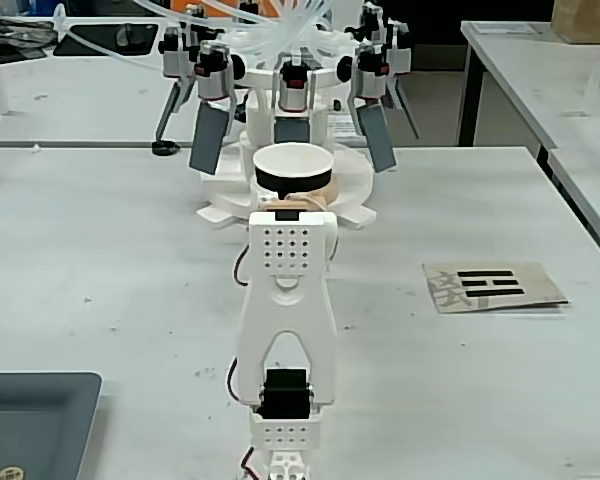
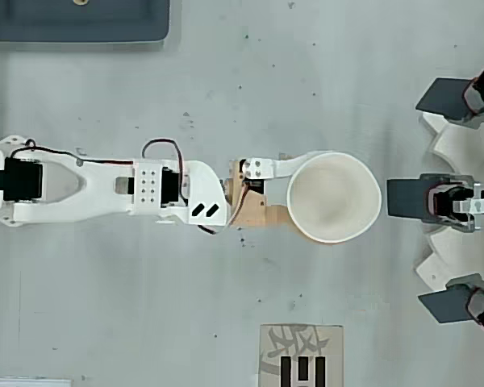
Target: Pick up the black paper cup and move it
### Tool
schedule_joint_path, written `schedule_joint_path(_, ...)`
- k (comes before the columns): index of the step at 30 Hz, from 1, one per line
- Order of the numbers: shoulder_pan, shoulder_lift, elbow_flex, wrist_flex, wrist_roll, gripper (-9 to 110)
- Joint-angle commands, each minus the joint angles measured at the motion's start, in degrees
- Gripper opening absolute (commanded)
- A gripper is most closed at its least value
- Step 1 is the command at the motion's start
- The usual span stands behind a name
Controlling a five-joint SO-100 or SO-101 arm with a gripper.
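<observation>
The black paper cup (image 2: 334,197) is white inside, and its black wall (image 1: 294,185) shows below the white rim in the fixed view. My gripper (image 2: 305,193) is shut on the cup from its left side in the overhead view. One white finger (image 2: 294,166) curves around the cup's upper edge. A wooden-coloured finger (image 2: 268,218) lies at its lower left. In the fixed view the gripper (image 1: 292,206) is mostly hidden behind my white arm (image 1: 287,290), and the cup shows just above it. The fingertips are hidden by the cup.
A white machine with several dark paddles (image 1: 290,110) stands just beyond the cup, at the right edge (image 2: 436,197) in the overhead view. A paper with black marks (image 1: 492,285) lies right of my arm. A dark grey tray (image 1: 30,420) sits at the near left.
</observation>
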Motion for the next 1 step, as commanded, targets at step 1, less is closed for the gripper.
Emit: schedule_joint_path(1, 0.4, 0.4, -3.6, 0.4, -0.5, 10)
